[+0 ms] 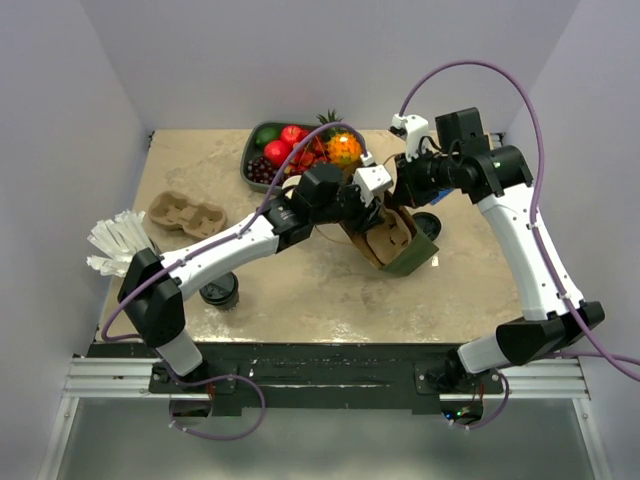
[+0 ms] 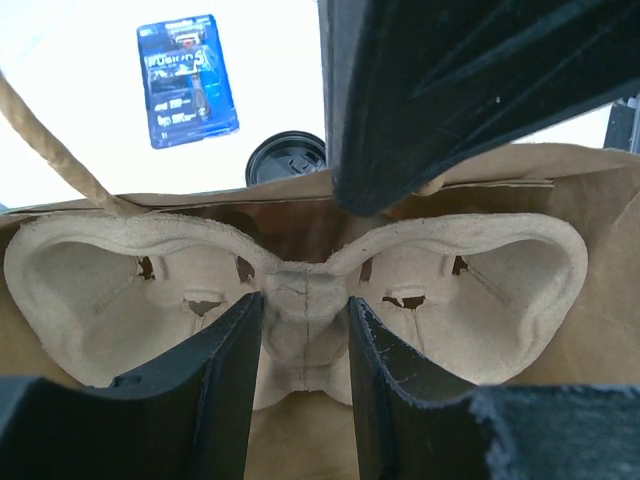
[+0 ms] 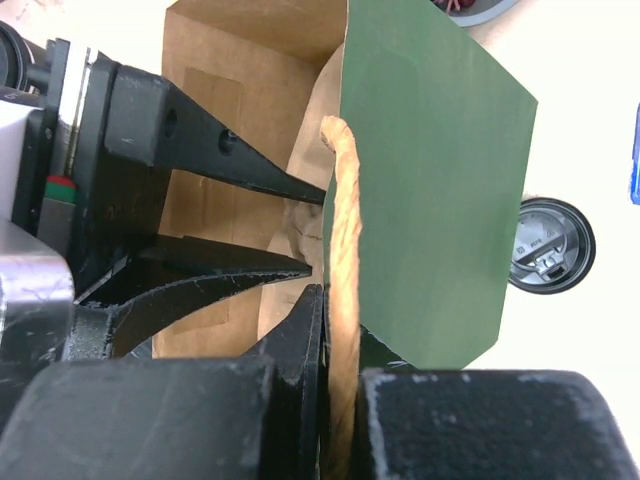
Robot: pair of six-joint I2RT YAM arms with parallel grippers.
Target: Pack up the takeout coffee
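Note:
The takeout coffee (image 1: 220, 292), a cup with a black lid, stands at the front left beside my left arm. A green paper bag (image 1: 408, 258) with a brown inside (image 3: 235, 60) lies open at the table's middle. My left gripper (image 1: 380, 222) reaches into the bag and is shut on the middle bridge of a pulp cup carrier (image 2: 300, 300); it also shows in the left wrist view (image 2: 305, 330). My right gripper (image 3: 342, 320) is shut on the bag's twine handle (image 3: 345, 200) at the bag's mouth (image 1: 397, 200).
A loose black lid (image 1: 428, 222) lies right of the bag (image 3: 552, 245). A second cup carrier (image 1: 187, 215) and a bunch of thin white wrapped straws or utensils are at the left. A fruit tray (image 1: 258, 168) stands at the back. A blue blister pack (image 2: 188, 80) lies beyond the bag.

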